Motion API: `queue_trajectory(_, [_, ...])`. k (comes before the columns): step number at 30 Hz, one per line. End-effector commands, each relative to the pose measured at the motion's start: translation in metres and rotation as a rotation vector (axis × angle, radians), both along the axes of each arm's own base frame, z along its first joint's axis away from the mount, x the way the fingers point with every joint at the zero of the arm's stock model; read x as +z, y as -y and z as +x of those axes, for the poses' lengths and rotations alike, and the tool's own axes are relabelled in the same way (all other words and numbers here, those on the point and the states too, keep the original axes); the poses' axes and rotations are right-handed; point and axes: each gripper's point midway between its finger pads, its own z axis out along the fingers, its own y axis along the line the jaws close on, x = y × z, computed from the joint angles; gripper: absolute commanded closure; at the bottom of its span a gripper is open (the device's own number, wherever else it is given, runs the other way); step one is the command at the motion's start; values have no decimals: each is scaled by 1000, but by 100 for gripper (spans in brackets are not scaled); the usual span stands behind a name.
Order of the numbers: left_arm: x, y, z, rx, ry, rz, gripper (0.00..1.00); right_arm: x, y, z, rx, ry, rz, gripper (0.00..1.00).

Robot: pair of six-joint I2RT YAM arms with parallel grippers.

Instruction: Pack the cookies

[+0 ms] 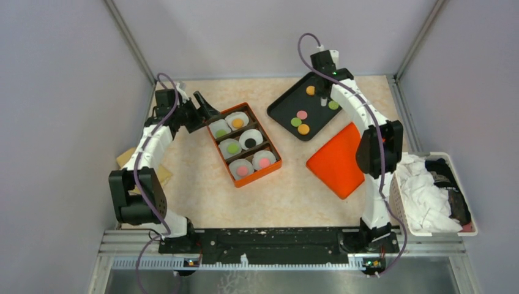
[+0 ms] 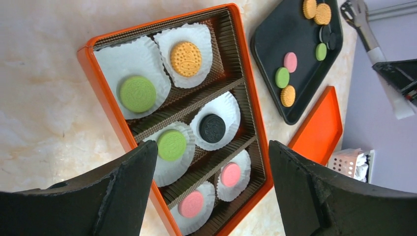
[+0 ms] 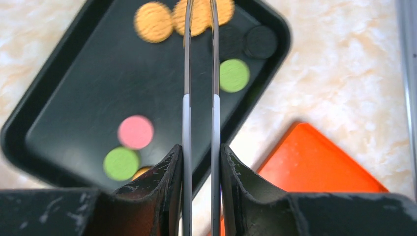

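The orange box (image 1: 273, 164) holds white paper cups with cookies in them: green (image 2: 137, 93), orange (image 2: 186, 58), green (image 2: 171, 144), black (image 2: 212, 128) and two pink ones (image 2: 230, 174). My left gripper (image 2: 212, 147) hovers open over the box, nothing between its fingers. Loose cookies lie on the black tray (image 3: 98, 83): orange (image 3: 153, 22), green (image 3: 234, 75), pink (image 3: 135, 132), black (image 3: 260, 42). My right gripper (image 3: 200, 147) is shut on metal tongs (image 3: 187, 73). The tongs reach toward the orange cookies at the tray's far end, where their tips run out of view.
The orange lid (image 1: 338, 160) lies flat right of the box, below the tray. A white basket (image 1: 428, 190) with cloths stands at the right table edge. A tan object (image 1: 125, 158) lies behind the left arm.
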Motion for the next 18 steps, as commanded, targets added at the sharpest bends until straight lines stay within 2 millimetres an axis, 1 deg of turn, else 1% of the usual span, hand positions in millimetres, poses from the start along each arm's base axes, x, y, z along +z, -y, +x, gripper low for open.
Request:
queue_trajectory(1, [0,-1,15,-12,18,19,11,29,49,25,-137,95,-8,75])
queue_trajectory(4, [1,2,15,-18,17,1,11,15,78,24,-203,58,-13,75])
queue_trajectory(9, [15,3,11,-24,49,4,10,-6,114,19,-279,33,26,75])
queue_trajectory(12, [22,4,6,-26,67,3,10,-18,135,21,-324,27,41,75])
queue_trajectory(15, [23,4,3,-26,69,2,10,-46,154,22,-369,-36,71,75])
queue_trajectory(18, [25,4,1,-29,72,4,10,-72,159,25,-371,-77,90,75])
